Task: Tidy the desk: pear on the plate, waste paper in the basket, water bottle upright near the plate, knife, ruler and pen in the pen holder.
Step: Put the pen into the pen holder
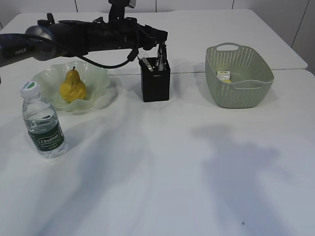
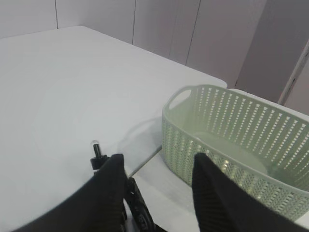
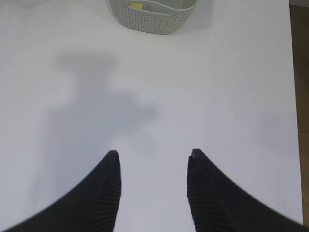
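The yellow pear (image 1: 73,86) lies on the pale green plate (image 1: 101,81). To the plate's front left, the water bottle (image 1: 43,124) stands upright. My left gripper (image 1: 161,47) hovers right over the black pen holder (image 1: 155,81), where dark pens (image 1: 159,61) and a pale-tipped piece stick up; I cannot pick out the knife or ruler. In the left wrist view the left gripper (image 2: 157,157) is open; a black pen top (image 2: 96,151) shows beside its left finger and another black stick (image 2: 142,212) leans on that finger's inner face. The right gripper (image 3: 153,152) is open and empty above the desk (image 3: 217,96).
The pale green basket (image 1: 238,73) stands right of the pen holder with waste paper (image 1: 224,75) inside; the basket (image 3: 152,14) also shows at the top of the right wrist view and close on the right (image 2: 231,130) of the left wrist view. The arm's shadow falls on the desk's front.
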Controlling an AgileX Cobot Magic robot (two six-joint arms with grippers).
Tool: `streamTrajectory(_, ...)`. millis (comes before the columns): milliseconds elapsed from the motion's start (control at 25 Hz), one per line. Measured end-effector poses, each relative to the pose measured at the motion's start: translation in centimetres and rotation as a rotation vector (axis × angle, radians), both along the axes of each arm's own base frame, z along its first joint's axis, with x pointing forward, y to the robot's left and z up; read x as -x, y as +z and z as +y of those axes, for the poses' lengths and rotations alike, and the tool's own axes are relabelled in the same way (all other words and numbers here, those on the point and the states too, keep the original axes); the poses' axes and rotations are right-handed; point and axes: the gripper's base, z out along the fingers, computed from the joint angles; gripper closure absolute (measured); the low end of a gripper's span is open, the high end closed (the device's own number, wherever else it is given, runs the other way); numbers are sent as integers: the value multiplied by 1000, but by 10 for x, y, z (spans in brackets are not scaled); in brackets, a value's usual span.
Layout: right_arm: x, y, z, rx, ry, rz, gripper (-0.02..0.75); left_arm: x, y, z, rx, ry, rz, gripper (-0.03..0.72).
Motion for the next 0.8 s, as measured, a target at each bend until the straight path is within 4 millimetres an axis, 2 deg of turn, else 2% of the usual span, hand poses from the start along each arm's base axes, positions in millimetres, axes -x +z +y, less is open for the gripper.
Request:
streamTrajectory(200,0,0,0,0,0,-2,370,-1,6,6,-36,-4,-26,361)
streamTrajectory(560,0,0,0,0,0,-2,370,9,54,25,-178,-67,-150,361)
streamTrajectory(800,0,0,0,-1,1,-5,370,20,82,40,-273,-103,-135,361)
